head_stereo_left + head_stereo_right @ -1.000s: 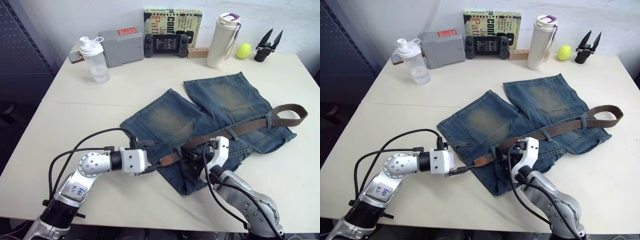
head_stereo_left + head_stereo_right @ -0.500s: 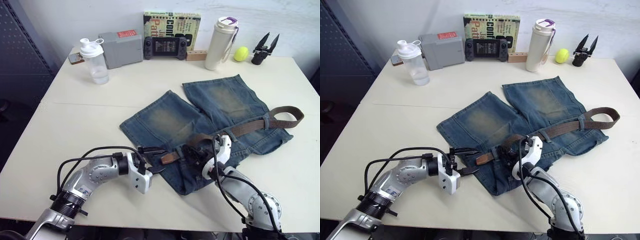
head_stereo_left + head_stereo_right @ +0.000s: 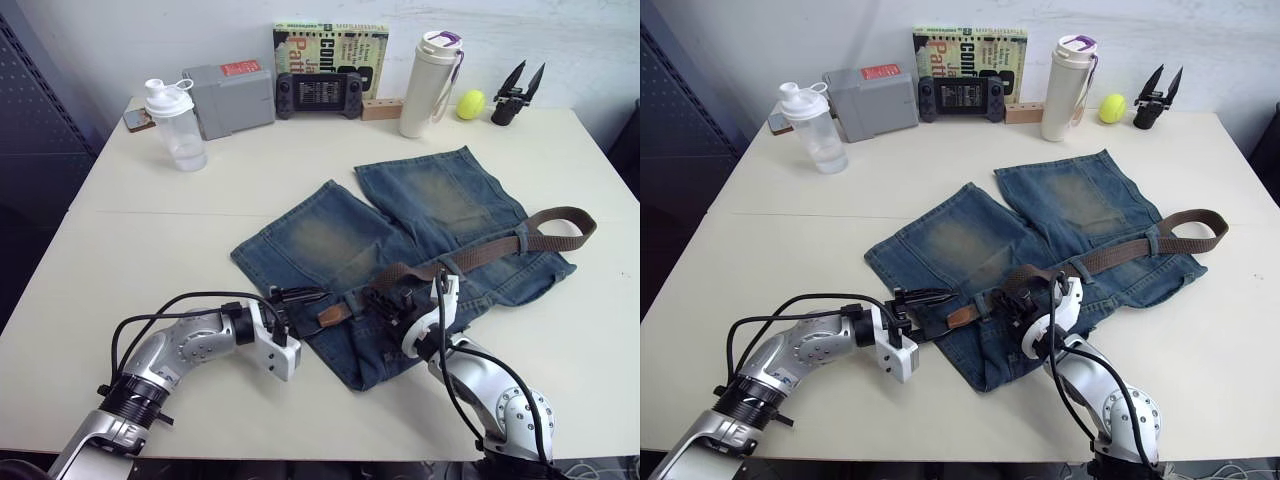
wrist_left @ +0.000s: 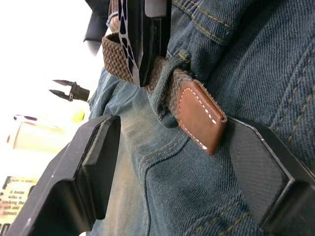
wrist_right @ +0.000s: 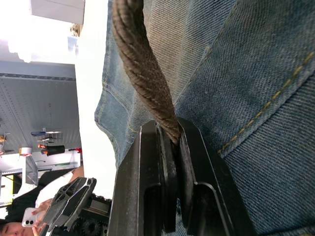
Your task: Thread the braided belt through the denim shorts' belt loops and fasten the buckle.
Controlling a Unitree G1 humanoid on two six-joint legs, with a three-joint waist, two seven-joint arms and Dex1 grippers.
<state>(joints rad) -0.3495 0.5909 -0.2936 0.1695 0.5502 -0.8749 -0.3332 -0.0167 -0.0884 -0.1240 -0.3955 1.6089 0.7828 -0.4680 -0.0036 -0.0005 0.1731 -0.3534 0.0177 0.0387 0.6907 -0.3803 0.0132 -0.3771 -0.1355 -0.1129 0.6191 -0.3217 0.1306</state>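
The denim shorts (image 3: 340, 235) lie flat in the middle of the table, waistband toward me. The braided belt (image 3: 500, 250) runs along the waistband and curls into a loop at the right. Its leather-capped tip (image 4: 199, 118) sticks out of a belt loop (image 4: 165, 88) at the left. My left gripper (image 4: 172, 127) is open, one finger on each side of that tip. My right gripper (image 5: 170, 137) is shut on the belt just right of the loop, also seen from the head camera as right gripper (image 3: 388, 300). The buckle is hidden.
Along the table's back edge stand a shaker bottle (image 3: 165, 125), a grey box (image 3: 232, 95), a game controller (image 3: 318, 95), a book (image 3: 330, 48), a white flask (image 3: 425, 80), a yellow ball (image 3: 470, 103) and a black tool (image 3: 513, 95). A person with a phone (image 5: 22, 214) sits beyond.
My left gripper has turned and moved in toward the belt's tip, so its fingers now straddle it. The right gripper stays shut on the belt. The camera has shifted.
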